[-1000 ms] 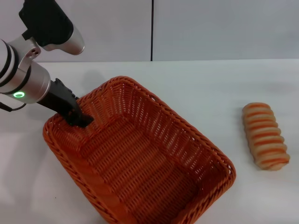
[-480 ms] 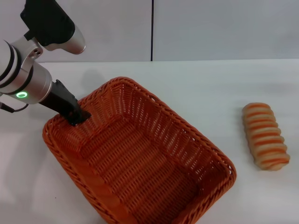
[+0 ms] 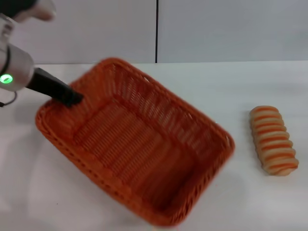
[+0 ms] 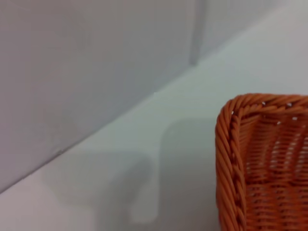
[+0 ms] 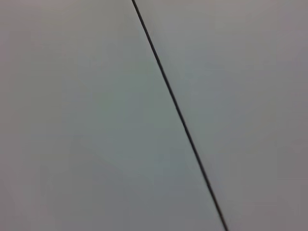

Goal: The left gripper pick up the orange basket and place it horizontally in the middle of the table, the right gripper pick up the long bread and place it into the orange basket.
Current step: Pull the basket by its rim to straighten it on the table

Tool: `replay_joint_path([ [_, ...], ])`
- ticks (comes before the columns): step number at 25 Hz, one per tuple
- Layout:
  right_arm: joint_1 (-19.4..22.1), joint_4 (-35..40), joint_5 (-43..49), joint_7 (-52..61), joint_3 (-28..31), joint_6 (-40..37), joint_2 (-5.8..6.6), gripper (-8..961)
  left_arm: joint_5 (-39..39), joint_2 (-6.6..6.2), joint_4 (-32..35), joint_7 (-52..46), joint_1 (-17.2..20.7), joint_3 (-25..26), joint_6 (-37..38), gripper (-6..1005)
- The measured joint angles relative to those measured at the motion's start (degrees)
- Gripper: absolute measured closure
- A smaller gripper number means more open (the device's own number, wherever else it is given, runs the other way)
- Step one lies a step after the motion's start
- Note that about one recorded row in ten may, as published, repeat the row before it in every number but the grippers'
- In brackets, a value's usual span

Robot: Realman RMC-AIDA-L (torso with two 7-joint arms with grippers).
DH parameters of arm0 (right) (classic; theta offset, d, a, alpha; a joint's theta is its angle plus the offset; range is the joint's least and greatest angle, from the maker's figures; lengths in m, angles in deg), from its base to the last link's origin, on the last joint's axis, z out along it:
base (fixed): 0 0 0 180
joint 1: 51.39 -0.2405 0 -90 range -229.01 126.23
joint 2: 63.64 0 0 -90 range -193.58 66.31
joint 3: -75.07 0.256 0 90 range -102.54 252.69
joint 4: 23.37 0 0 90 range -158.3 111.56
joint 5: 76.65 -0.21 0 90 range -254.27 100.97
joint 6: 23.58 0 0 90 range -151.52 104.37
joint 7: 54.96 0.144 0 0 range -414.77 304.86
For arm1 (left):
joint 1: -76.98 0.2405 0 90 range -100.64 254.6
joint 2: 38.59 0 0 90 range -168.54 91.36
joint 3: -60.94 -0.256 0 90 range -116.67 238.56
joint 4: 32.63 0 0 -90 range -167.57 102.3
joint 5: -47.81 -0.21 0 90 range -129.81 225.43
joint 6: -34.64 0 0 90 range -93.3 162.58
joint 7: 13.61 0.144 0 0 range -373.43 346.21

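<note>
1. Head view: the left gripper [image 3: 72,97] reaches in from the left edge on a silver arm with a green ring light [image 3: 6,79]. Its black jaws are clamped on the far-left short wall of the orange basket [image 3: 144,159], near the corner.
2. Head view: the basket is skewed on the white bench [image 3: 269,82], its long axis running from far left to near right. The picture is smeared around it, and a soft shadow shows under its near and right edges; whether it touches the bench cannot be told.
3. Head view: the basket holds nothing. Its woven floor and sloped sides are all in sight.
4. Head view: the long bread [image 3: 273,140] lies flat on the bench to the right, well apart from the basket, its length pointing roughly away from the robot. Its orange-brown stripes run crosswise.
5. Head view: a pale wall with a dark vertical seam [image 3: 157,31] stands behind the bench. The right gripper is not in sight.
6. Left wrist view: one braided corner of the basket [image 4: 240,159] fills the lower right, with bench [image 4: 120,159] and wall beyond it. A grey shadow lies on the bench beside the rim. The jaws themselves are not shown here.
7. Right wrist view: only a plain pale surface crossed by a thin dark line [image 5: 178,113]. Neither jaws nor bread appear.
</note>
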Motion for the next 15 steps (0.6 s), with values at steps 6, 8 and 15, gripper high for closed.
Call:
replay_joint_path([
  [6, -1.4, 3.2, 0.1, 0.7, 0.9, 1.6, 2.48, 334, -0.5, -0.06, 0.6, -5.5, 1.0, 3.5, -0.5, 819],
  [8, -2.4, 3.7, 0.2, 0.7, 0.9, 3.0, 3.26, 334, -1.1, -0.11, 1.3, -10.4, 3.1, 5.0, -1.5, 824],
  [15, -5.6, 5.0, 0.4, 0.8, 0.6, 7.7, 5.03, 333, -0.9, 0.16, 5.3, -14.7, 7.1, 5.5, -1.3, 831],
])
